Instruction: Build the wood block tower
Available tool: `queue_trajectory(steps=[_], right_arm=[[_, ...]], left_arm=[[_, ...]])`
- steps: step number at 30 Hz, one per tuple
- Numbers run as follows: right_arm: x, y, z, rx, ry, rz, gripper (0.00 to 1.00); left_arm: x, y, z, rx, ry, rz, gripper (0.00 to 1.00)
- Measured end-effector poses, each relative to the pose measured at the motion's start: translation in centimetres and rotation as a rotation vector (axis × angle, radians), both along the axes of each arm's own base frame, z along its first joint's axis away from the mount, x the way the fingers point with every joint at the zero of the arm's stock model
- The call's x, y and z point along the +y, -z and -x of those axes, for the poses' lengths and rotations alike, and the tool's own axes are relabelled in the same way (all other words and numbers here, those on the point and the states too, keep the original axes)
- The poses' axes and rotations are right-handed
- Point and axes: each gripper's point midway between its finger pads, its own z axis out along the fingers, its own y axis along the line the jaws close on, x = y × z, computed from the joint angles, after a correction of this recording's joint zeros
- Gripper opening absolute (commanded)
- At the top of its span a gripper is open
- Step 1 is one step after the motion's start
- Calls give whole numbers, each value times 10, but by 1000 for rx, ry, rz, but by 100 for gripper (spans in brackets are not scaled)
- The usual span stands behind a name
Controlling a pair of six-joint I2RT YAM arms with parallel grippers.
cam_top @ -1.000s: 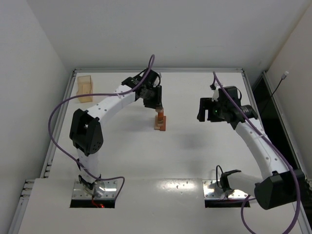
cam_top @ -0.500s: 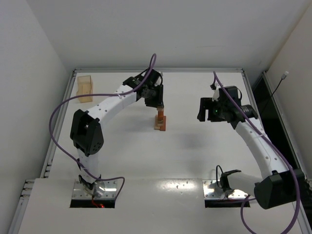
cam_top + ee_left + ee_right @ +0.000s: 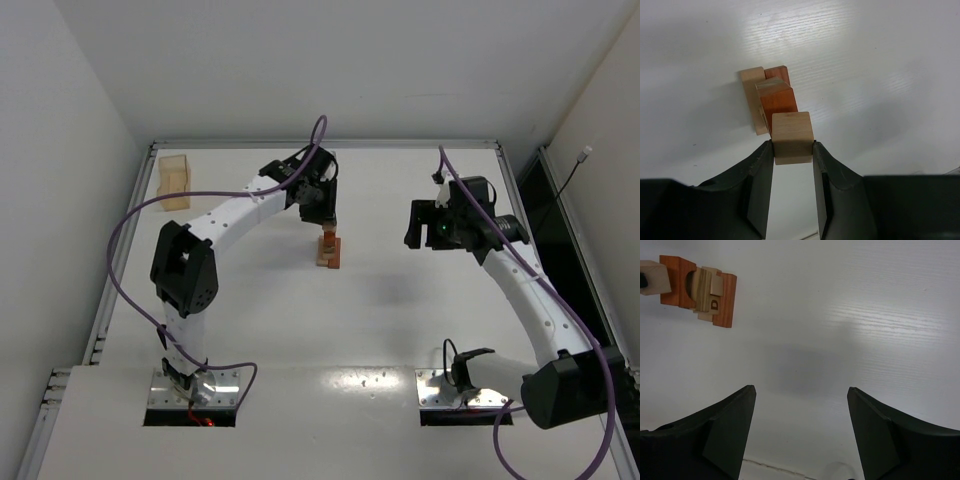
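- Your left gripper [image 3: 792, 146] clamps a tan cube [image 3: 792, 134] against the top of the tower [image 3: 328, 250], mid-table [image 3: 400, 300], centre of the top view.
- In the last second only the left arm [image 3: 235, 212] has swung slightly; the cube and tower stay put.
- The placement looks settled, so release seems next.
- Your right gripper [image 3: 800, 391] hangs open, well right of the tower.

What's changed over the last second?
The left arm swung its elbow slightly right and its wrist edged right too. The left gripper kept its hold on the tan cube over the tower. Tower, right arm and box stayed put.
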Motion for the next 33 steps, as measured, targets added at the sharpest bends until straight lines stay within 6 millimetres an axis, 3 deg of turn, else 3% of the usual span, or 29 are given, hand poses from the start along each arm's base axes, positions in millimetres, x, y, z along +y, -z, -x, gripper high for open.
queue_trajectory(steps=[16, 21, 29, 33], right_arm=[[-6, 0, -2, 5, 25, -23, 68], [-6, -1, -2, 3, 25, -32, 68], [-6, -1, -2, 5, 23, -37, 68], [-7, 1, -3, 6, 28, -37, 68]], left_arm=[[1, 5, -1, 3, -6, -13, 5], [2, 5, -2, 1, -9, -18, 18], [2, 6, -2, 2, -9, -19, 27], [3, 6, -2, 1, -9, -20, 36]])
